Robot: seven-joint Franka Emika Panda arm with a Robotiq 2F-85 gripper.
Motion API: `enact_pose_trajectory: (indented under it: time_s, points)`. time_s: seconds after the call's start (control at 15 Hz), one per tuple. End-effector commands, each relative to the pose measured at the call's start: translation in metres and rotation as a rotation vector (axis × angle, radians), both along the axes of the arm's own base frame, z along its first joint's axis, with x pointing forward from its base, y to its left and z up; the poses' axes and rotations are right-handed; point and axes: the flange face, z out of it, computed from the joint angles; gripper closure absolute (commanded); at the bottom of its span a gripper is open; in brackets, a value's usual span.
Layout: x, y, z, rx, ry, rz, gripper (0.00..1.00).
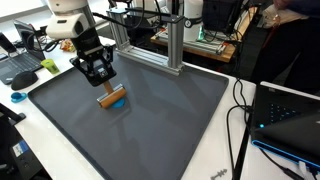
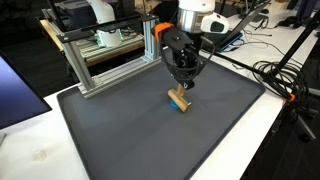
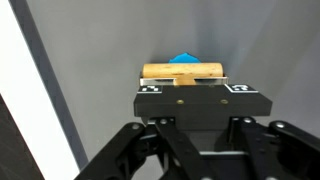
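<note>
**Claw holding a wooden block over the bench mat**

The claw grips the wooden block [image 3: 185, 71] by its handle. Fingertips drawn near each other, about half closed. Block held over the grey mat [image 1: 150, 120], directly ahead of the fingertips in the wrist view. Long axis crosswise there, in line with the fingertip-to-fingertip line. Blue piece [image 3: 183, 58] touching its far side.
</note>
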Motion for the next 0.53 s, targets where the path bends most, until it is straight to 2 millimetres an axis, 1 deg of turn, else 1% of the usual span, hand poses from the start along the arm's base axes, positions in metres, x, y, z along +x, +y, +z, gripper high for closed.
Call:
enact_pose_trajectory:
  time_s: [0.0,0.27,0.47]
  points:
    - [0.001,-0.008,-0.021,-0.060,0.019,0.010,0.78]
    - [0.001,-0.004,-0.021,-0.083,0.018,0.028,0.78]
    - [-0.002,0.008,-0.019,-0.075,0.020,0.053,0.78]
